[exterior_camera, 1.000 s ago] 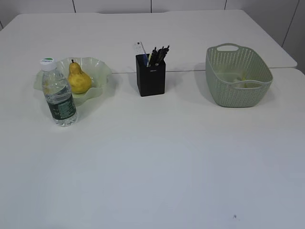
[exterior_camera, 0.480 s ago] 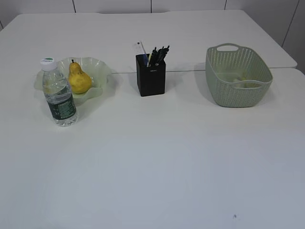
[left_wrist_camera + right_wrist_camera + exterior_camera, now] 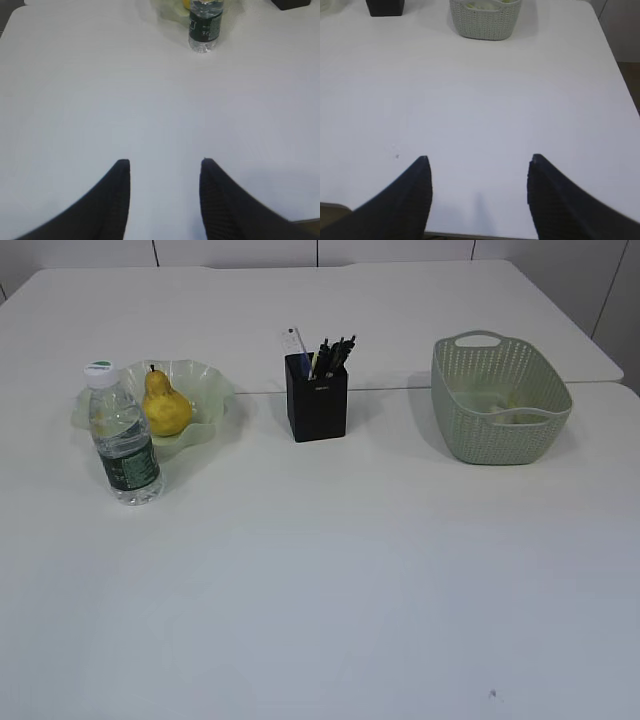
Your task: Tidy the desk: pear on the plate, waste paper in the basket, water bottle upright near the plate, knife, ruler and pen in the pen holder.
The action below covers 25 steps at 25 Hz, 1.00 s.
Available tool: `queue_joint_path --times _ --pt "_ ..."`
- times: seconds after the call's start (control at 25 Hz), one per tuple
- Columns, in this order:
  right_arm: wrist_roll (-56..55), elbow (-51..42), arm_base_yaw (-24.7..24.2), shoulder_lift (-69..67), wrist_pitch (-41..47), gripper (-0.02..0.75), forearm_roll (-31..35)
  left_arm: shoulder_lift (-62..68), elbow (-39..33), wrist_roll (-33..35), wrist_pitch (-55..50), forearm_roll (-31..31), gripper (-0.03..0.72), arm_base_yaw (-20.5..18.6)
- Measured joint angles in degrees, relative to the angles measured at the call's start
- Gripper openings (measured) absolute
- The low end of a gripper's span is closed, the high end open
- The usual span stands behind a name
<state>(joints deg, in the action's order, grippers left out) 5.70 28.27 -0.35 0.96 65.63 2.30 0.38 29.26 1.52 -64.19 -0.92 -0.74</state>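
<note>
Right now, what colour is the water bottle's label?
Dark green, with pale print, on the water bottle; the left wrist view shows it best.

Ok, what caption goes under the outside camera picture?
Tidy desk: pear on plate, bottle upright, pen holder filled, basket at right.

Two white tables (image 3: 330, 580) pushed together, pale panelled wall (image 3: 240, 252) behind, soft even light.
</note>
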Motion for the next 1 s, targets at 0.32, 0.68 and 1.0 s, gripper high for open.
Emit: queue_joint_path --times 0.32,0.68,1.0 --pt "0.0 0.0 -0.46 0.0 0.0 0.478 0.0 0.0 0.0 0.0 0.02 -0.22 0.308 -0.7" --pt "0.0 0.0 -0.46 0.0 0.0 0.478 0.0 0.0 0.0 0.0 0.12 -0.22 0.3 -0.7" --pt "0.0 0.0 -0.46 0.0 0.0 0.478 0.0 0.0 0.0 0.0 0.24 -0.22 0.3 -0.7"
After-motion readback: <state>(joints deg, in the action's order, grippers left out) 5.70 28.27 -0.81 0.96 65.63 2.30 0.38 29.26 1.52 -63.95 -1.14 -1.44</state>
